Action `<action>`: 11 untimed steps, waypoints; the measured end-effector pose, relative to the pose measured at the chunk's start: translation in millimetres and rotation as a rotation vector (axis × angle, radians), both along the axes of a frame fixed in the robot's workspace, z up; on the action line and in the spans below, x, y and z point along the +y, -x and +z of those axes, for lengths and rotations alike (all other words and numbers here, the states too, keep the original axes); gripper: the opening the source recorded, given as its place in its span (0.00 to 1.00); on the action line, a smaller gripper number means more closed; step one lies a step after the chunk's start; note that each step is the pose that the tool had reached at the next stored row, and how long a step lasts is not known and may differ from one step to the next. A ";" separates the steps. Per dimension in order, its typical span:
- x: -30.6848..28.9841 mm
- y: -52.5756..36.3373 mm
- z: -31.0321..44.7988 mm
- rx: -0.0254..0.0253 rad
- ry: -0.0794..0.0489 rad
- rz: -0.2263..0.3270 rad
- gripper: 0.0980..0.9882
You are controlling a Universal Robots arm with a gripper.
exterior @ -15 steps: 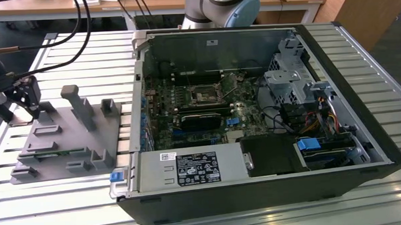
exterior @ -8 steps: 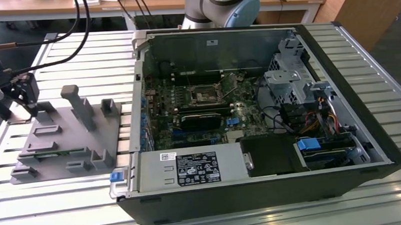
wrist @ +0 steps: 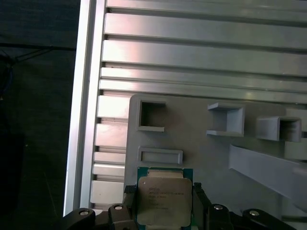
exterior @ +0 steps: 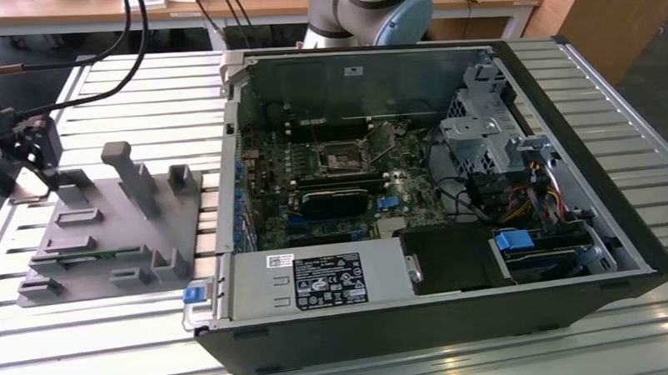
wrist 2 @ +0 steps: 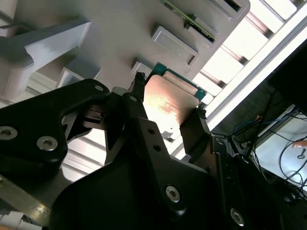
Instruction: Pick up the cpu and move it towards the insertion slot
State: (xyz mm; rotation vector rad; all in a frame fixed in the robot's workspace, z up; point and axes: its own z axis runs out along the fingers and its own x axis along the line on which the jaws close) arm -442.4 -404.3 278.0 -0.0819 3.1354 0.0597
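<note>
In both wrist views the cpu (wrist: 164, 199) (wrist 2: 168, 108), a flat square chip with a silvery top and green rim, sits between the two black fingers (wrist: 199, 203) of my gripper (wrist: 164, 212) (wrist 2: 169, 98), which is shut on its opposite edges. It hangs just over the edge of the grey fixture plate (wrist: 192, 124). In the exterior view my gripper (exterior: 33, 169) is at the far left, above that plate's left end. The insertion slot (exterior: 342, 160), a square socket with a shiny frame, lies on the motherboard inside the open computer case, well to the exterior view's right of my gripper.
The grey fixture plate (exterior: 113, 233) carries upright posts and holders, with a thin green memory stick (exterior: 92, 256) in one. The open computer case (exterior: 601, 195) has tall walls, drive cages and cables around the motherboard. Black cables hang at the exterior view's upper left. The table top is slatted aluminium (exterior: 142, 119).
</note>
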 end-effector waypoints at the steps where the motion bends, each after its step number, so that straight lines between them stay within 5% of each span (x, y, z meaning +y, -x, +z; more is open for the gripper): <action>1: 0.1 0.0 0.9 0.0000 0.000 0.000 0.50; 11: 0.9 0.0 9.3 0.0001 0.000 0.000 0.50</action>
